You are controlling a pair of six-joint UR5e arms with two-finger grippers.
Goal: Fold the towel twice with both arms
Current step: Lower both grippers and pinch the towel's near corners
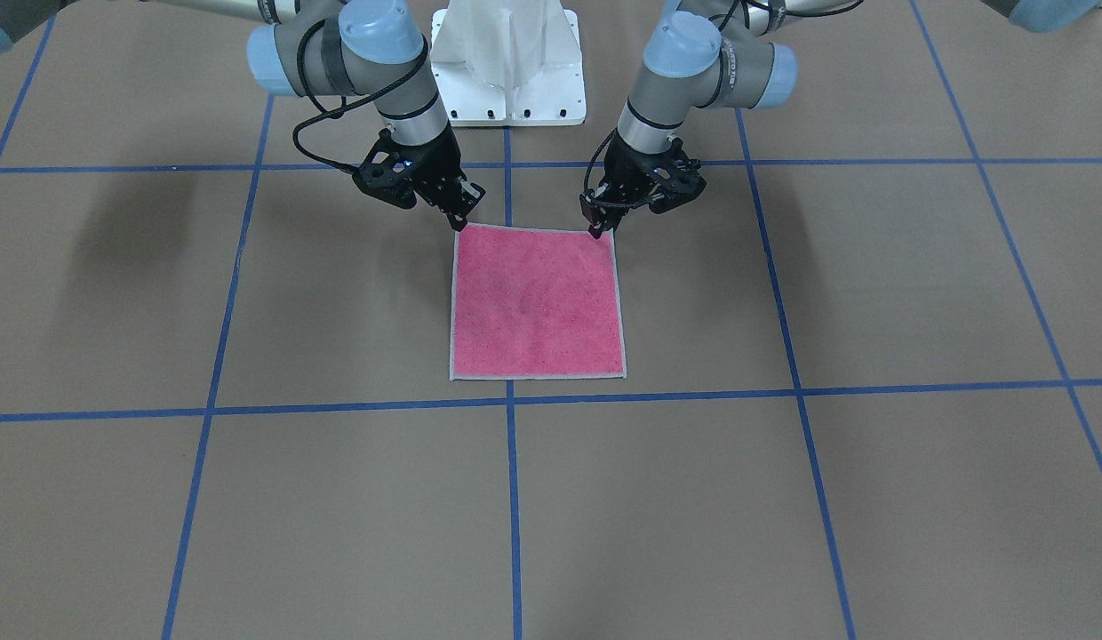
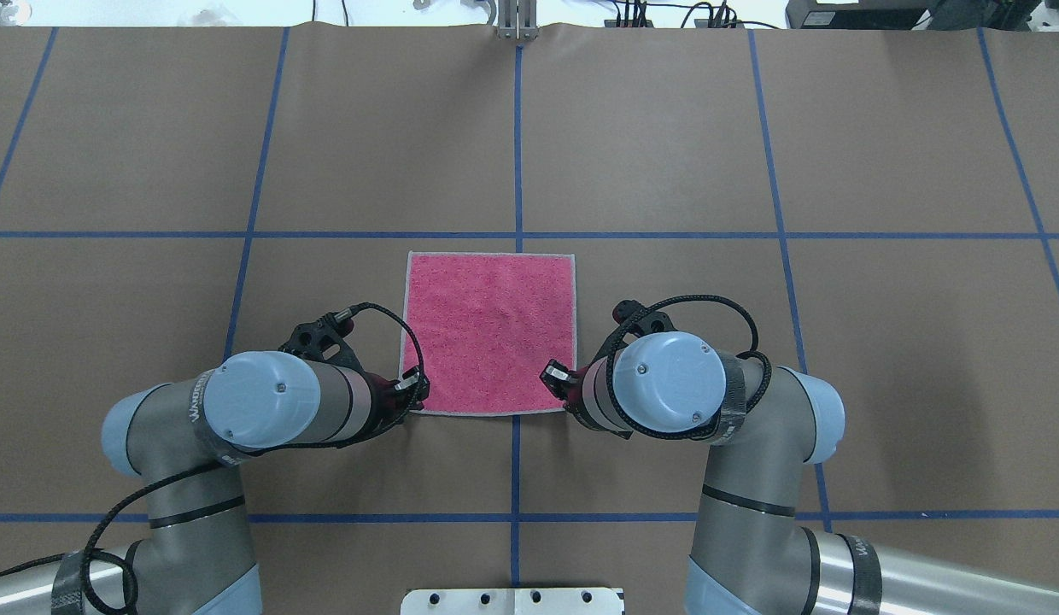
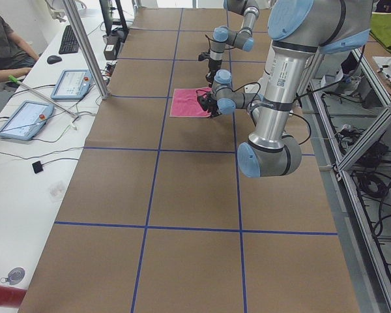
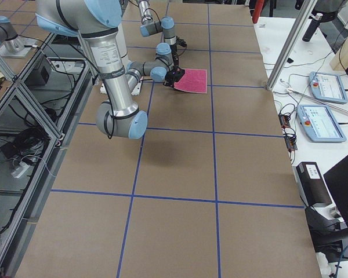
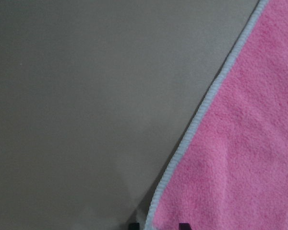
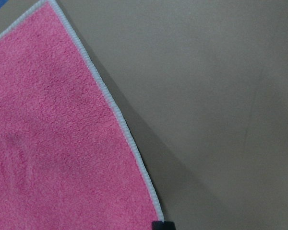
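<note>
The small square pink terry towel with a light grey stitched border (image 1: pixel 538 302) lies flat, pink face up, near the middle of the brown paper-covered tabletop (image 1: pixel 871 284). It covers part of a blue tape line (image 1: pixel 513 498). The black two-finger left hand (image 1: pixel 597 229) is down at one of the towel's two corners nearest the robot. Its wrist view shows two fingertips (image 5: pixel 183 225) narrowly parted astride the border, with the cloth lying flat between them. The black two-finger right hand (image 1: pixel 462 216) stands at the other near corner, its tips just at the border. Both fingertips show in its wrist view, shut together.
</note>
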